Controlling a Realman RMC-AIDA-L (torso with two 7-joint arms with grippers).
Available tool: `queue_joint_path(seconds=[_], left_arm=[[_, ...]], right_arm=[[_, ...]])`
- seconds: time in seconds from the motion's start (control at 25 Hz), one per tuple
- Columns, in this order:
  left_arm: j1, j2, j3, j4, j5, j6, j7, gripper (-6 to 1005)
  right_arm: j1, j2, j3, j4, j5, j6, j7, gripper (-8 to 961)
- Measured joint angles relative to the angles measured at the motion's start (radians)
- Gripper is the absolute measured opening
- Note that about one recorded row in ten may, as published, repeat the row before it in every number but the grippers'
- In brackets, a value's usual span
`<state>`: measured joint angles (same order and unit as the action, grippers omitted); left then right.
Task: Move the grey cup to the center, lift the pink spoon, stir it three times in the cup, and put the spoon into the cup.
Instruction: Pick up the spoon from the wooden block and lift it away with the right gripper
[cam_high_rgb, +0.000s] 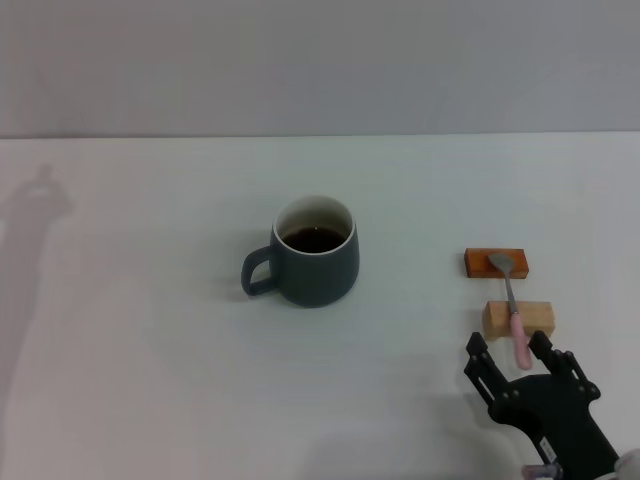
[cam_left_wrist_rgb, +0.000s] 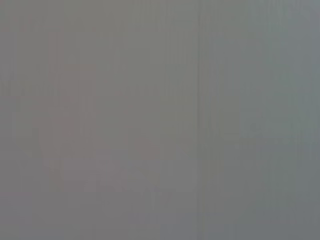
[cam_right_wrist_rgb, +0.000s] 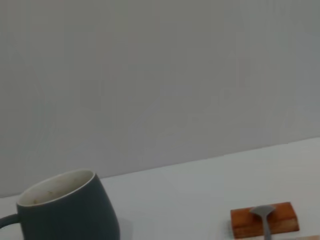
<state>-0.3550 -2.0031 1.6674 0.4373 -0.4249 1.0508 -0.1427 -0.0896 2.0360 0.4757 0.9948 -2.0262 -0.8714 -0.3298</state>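
Observation:
The grey cup (cam_high_rgb: 312, 256) stands upright near the middle of the table, handle pointing left, dark liquid inside; it shows again in the right wrist view (cam_right_wrist_rgb: 65, 207). The pink spoon (cam_high_rgb: 514, 305) lies across two wooden blocks at the right, silver bowl (cam_right_wrist_rgb: 263, 212) on the far block, pink handle toward me. My right gripper (cam_high_rgb: 511, 352) is open at the front right, its fingers on either side of the handle's near end. The left gripper is out of view; its wrist view shows only blank grey.
An orange-brown block (cam_high_rgb: 495, 263) and a paler wooden block (cam_high_rgb: 518, 317) hold up the spoon. The white table (cam_high_rgb: 150, 350) runs back to a grey wall.

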Motion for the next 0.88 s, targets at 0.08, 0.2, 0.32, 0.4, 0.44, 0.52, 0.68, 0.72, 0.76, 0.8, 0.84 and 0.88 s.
queue_joint_path(seconds=[0.08,0.2,0.32,0.4,0.44,0.52,0.68,0.72,0.76,0.8,0.84,0.88], left_arm=[[0.001,0.002,0.0,-0.003,0.0,0.0,0.0,-2],[0.003,0.006,0.003,-0.005,0.001,0.002,0.0,-2],[0.006,0.008,0.008,-0.005,0.001,0.004,-0.001,-2],[0.01,0.013,0.011,-0.003,0.002,0.005,-0.007,-2],[0.01,0.013,0.011,-0.003,0.002,0.005,-0.007,-2],[0.012,0.018,0.01,-0.003,0.005,0.006,-0.018,-2],[0.019,0.027,0.003,-0.003,0.034,0.01,-0.049,-2],[0.02,0.029,0.002,-0.003,0.039,0.012,-0.052,-2],[0.021,0.032,0.002,-0.003,0.047,0.015,-0.053,-2],[0.022,0.032,0.002,-0.002,0.05,0.015,-0.053,-2],[0.022,0.032,0.002,-0.002,0.05,0.015,-0.053,-2],[0.023,0.033,0.002,-0.001,0.052,0.015,-0.053,-2]], right_arm=[[0.0,0.005,0.002,-0.004,0.0,0.0,0.0,761],[0.0,0.03,0.011,-0.026,0.0,-0.008,-0.003,761],[0.0,0.038,0.014,-0.033,0.0,-0.015,-0.005,761],[-0.001,0.04,0.016,-0.037,0.0,-0.033,-0.006,762],[-0.001,0.04,0.016,-0.037,0.0,-0.033,-0.006,762],[-0.003,0.041,0.015,-0.039,0.005,-0.047,-0.005,762],[-0.004,0.041,0.002,-0.042,0.037,-0.083,-0.007,761],[-0.006,0.041,0.0,-0.045,0.04,-0.09,-0.008,761],[-0.011,0.043,-0.005,-0.054,0.045,-0.107,-0.008,761],[-0.011,0.045,-0.012,-0.061,0.048,-0.118,-0.008,761],[-0.011,0.045,-0.012,-0.061,0.048,-0.118,-0.008,762],[-0.011,0.047,-0.021,-0.07,0.055,-0.131,-0.009,762]])
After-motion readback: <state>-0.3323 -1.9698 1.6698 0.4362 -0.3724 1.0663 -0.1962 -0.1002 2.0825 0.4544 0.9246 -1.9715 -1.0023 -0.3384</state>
